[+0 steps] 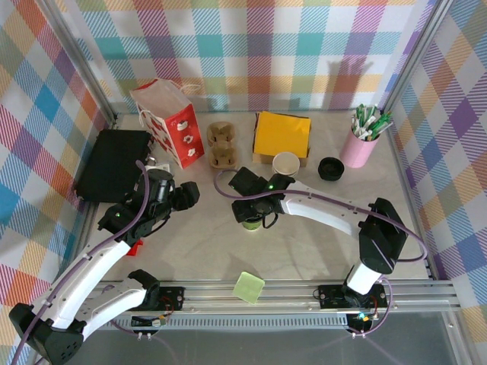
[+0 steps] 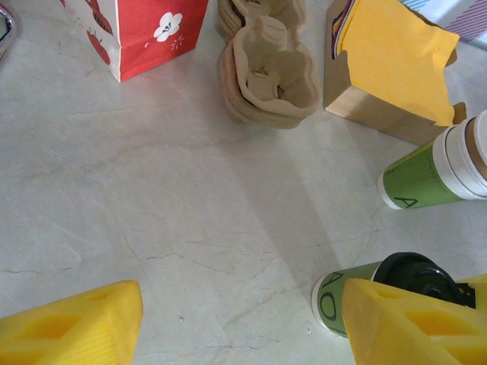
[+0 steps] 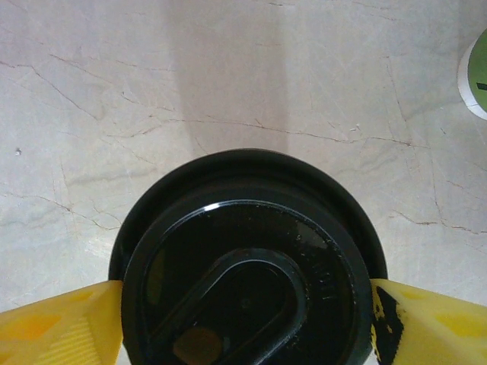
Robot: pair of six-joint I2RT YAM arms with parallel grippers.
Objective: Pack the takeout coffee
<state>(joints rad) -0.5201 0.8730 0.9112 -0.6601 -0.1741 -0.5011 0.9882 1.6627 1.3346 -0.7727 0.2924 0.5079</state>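
Left arm (image 1: 91,271) and right arm (image 1: 319,211) are showing white links with black joint housings. Purple cables (image 1: 145,186) are running along both. Small green lights (image 1: 272,182) are glowing. Yellow fingers (image 2: 76,327) are looking ribbed, and the right finger (image 3: 430,327) is carrying black scuffs.

table top (image 1: 304,251): pale stone-look, matt, thin crack-like veins. takeout coffee cup (image 2: 335,300), lower right of the left wrist view: paper, green print, slight sheen. its lid (image 3: 243,274): black plastic, glossy, catches the light. left gripper (image 2: 242,312): fingers (image 2: 76,327) yellow plastic, matt, fine ridges. carriers (image 2: 266,76), top centre: moulded pulp, brown, rough, dull. bag (image 2: 144,30), upper left: red paper w/ white flowers, smooth. box (image 2: 380,120), upper right: plain brown card, w/ yellow paper sheets (image 2: 396,53) on top, soft matt. walls (image 1: 304,46): plaid cloth. front rail (image 1: 411,289), bottom of the top view: bare metal, brushed.
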